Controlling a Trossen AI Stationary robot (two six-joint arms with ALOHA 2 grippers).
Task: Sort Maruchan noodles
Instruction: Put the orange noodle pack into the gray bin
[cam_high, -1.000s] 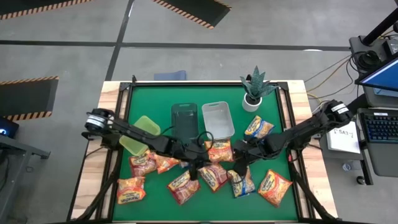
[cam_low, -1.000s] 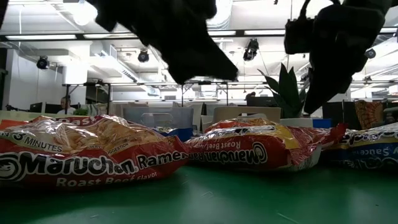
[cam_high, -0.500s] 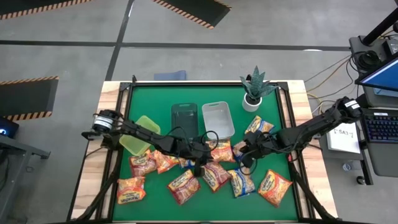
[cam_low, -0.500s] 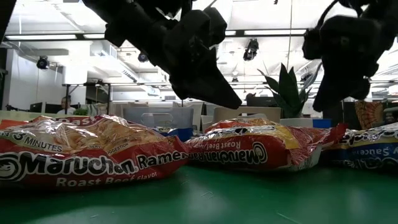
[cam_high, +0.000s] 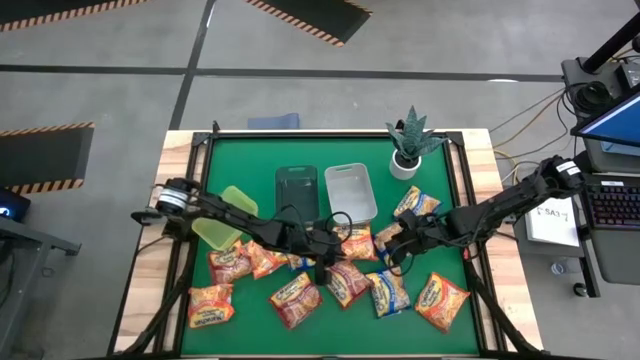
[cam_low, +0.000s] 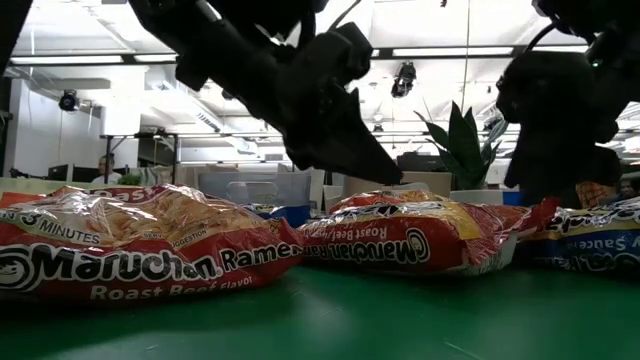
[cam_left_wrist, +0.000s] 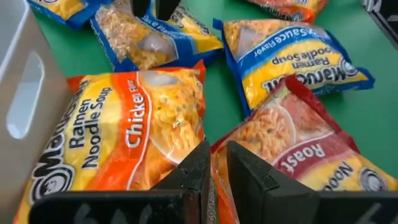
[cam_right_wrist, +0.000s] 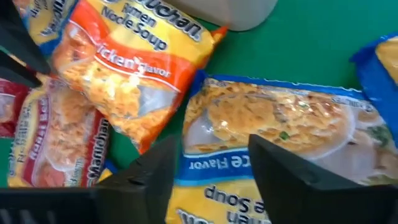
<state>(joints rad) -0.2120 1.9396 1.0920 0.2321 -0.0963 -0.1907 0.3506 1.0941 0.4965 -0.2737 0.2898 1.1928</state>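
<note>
Several Maruchan noodles packets lie flat on the green table. Among them are an orange Chicken packet, a red Roast packet and a blue packet. My left gripper is shut and slants down just above the seam between the orange and red packets; in the low view its tip hangs a little over them. My right gripper is open, with one finger on either side above the blue packet, near the table's middle right.
At the far middle of the table stand a green bin, a dark bin and a grey bin. A potted plant is at the far right. More packets lie along the near edge.
My left gripper has sunk toward the packets at the table's middle, drifting slightly right. My right gripper has moved a little toward the table's right and far edge, sunk, and rolled about its own axis. The packets lie as before.
</note>
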